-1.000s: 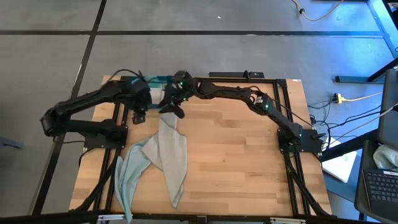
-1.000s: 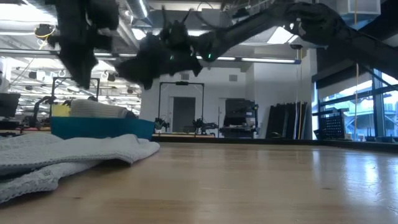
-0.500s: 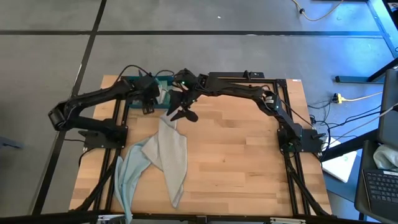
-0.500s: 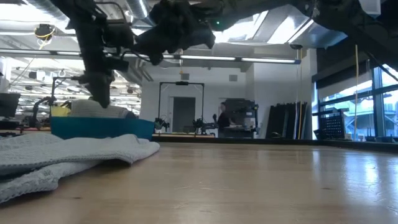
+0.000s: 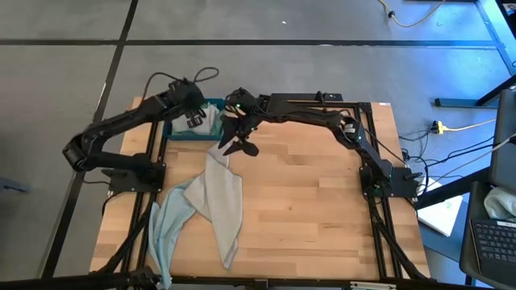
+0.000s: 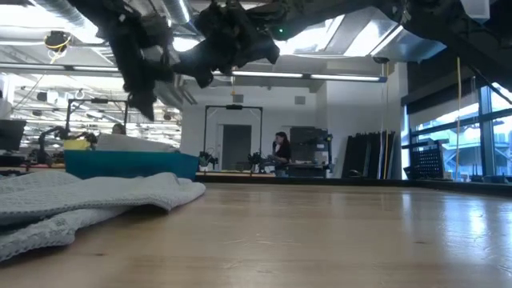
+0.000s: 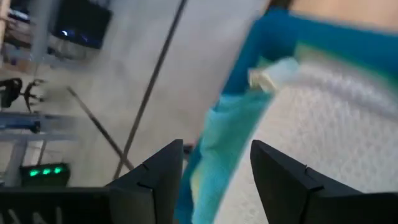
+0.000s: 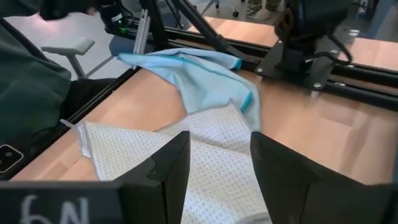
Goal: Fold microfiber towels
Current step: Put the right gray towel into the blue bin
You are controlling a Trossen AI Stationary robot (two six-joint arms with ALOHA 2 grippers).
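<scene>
- Nearest to us, at about 7 o'clock on the table (image 5: 322, 209), lie two loose towels: a pale blue towel (image 5: 165, 229) and a light grey towel (image 5: 222, 197), touching and partly overlapping.
- We think they are soft, light and floppy, so pinching a corner or an edge would work best.
- Farther back, near 11 o'clock, our right gripper (image 5: 234, 141) hangs over the grey towel's tip, fingers apart and holding nothing.
- Farthest, our left gripper (image 5: 193, 117) hovers over the blue tray (image 5: 173, 133) of towels, fingers apart too.
</scene>
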